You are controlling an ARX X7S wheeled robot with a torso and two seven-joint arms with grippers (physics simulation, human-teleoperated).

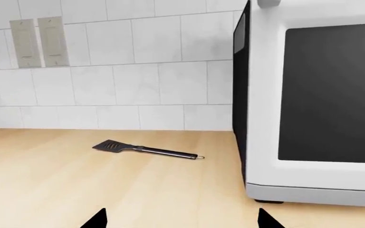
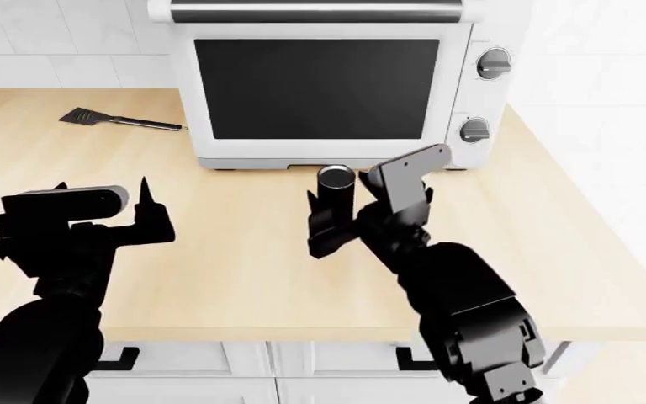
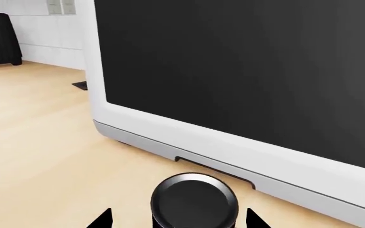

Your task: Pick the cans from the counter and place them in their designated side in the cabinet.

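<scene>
The near-black can stands upright just in front of the white oven, and its dark round top fills the low middle of the right wrist view. My right gripper is open with a finger on each side of the can and a small gap showing at both sides. My left gripper is open and empty over the beige counter, left of the oven, its two tips spread wide. The red can and the cabinet are out of view.
A white toaster oven with a dark glass door stands at the back centre, close behind the can. A black spatula lies at the back left. A tiled wall with switch plates is behind.
</scene>
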